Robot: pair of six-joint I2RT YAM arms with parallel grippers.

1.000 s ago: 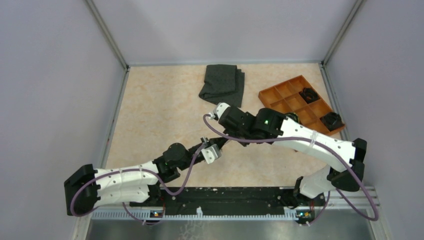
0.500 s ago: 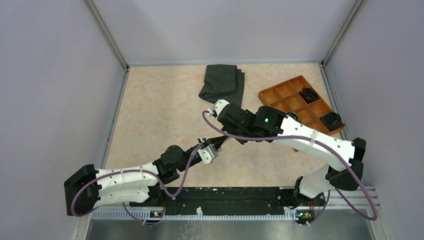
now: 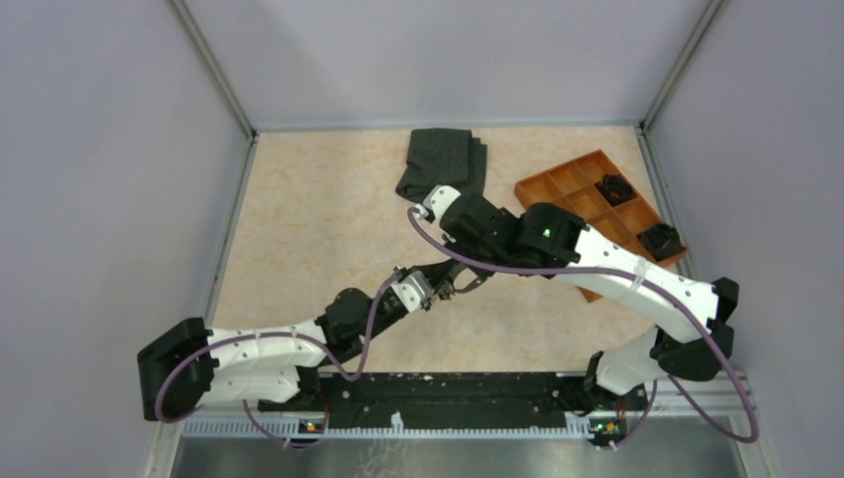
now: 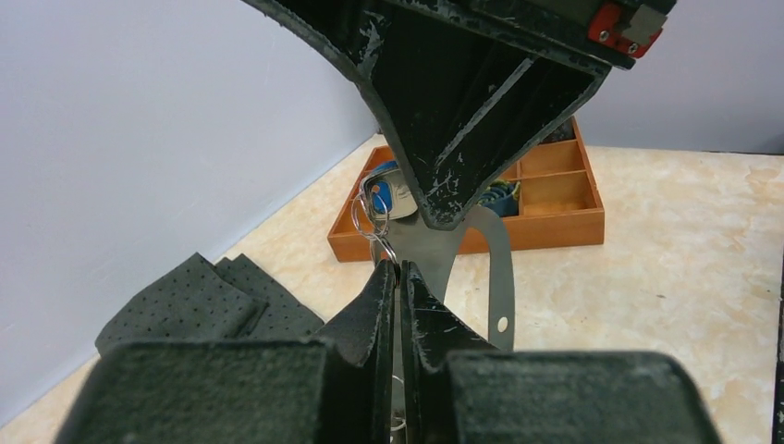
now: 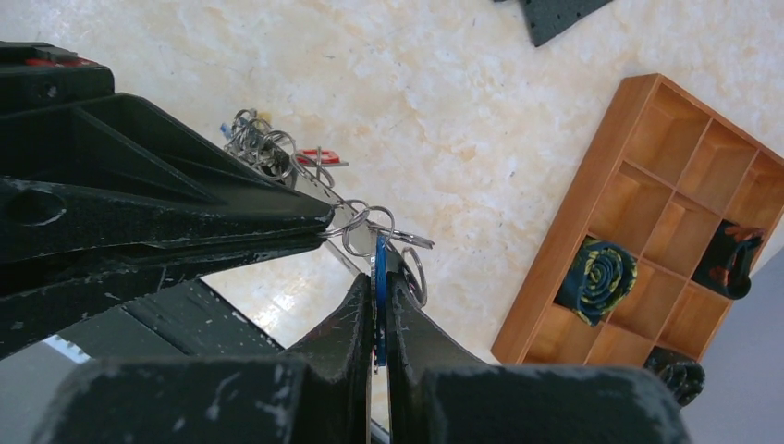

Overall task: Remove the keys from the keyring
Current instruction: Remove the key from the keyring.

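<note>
My left gripper (image 4: pixel 398 268) is shut on a small metal ring of the keyring and holds it above the table. The keyring's pale grey band (image 4: pixel 500 277) curves down behind my fingers. My right gripper (image 5: pixel 379 282) is shut on a blue-headed key (image 5: pixel 380 264) that hangs from linked rings (image 5: pixel 368 225). The two grippers meet tip to tip in the top view, left (image 3: pixel 435 289) and right (image 3: pixel 460 286). A red-headed key (image 5: pixel 321 159) and a cluster of more rings (image 5: pixel 259 141) hang further along the band. The blue key also shows in the left wrist view (image 4: pixel 389 197).
An orange compartment tray (image 3: pixel 574 195) stands at the right, holding dark lumps and a blue-yellow roll (image 5: pixel 599 274). A folded dark grey cloth (image 3: pixel 443 164) lies at the back middle. Grey walls close in the left, back and right sides.
Both grippers, joined at the keyring, have moved a little toward the back. The left arm has stretched further out; the right wrist has risen a little.
</note>
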